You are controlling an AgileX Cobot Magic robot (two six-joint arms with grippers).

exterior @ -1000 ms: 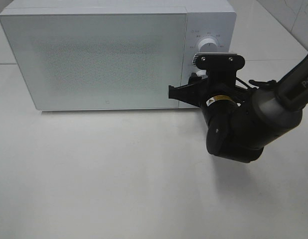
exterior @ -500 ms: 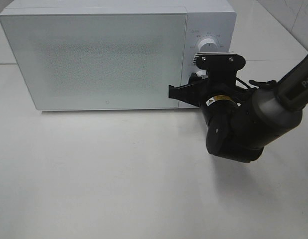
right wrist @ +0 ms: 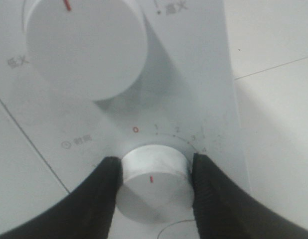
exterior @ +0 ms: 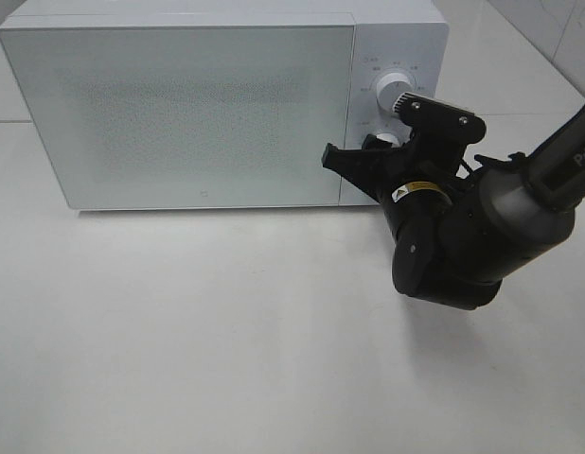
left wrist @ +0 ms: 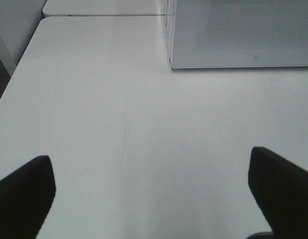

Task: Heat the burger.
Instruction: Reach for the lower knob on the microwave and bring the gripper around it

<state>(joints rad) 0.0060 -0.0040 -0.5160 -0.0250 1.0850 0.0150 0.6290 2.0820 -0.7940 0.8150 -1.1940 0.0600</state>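
The burger is out of view; the white microwave (exterior: 198, 104) stands at the back of the table with its door closed. My right gripper (exterior: 376, 151) is at the control panel, its two black fingers (right wrist: 101, 194) shut on the lower white knob (right wrist: 153, 184), whose red mark shows on its face. Above it, the upper knob (right wrist: 84, 45) is free, also visible as the upper knob (exterior: 397, 90) from the high camera. My left gripper (left wrist: 151, 169) hovers open over bare table, nothing between its fingers, with a corner of the microwave (left wrist: 243, 35) ahead of it.
The white table (exterior: 226, 340) runs wide in front of the microwave. The right arm's dark bulk (exterior: 463, 246) stands before the microwave's right front corner. In the left wrist view, the table's edge (left wrist: 24, 55) shows to one side.
My right wrist has rolled while shut on the lower knob, so the camera mount now sits tilted. The first two frames match each other. The door is still closed.
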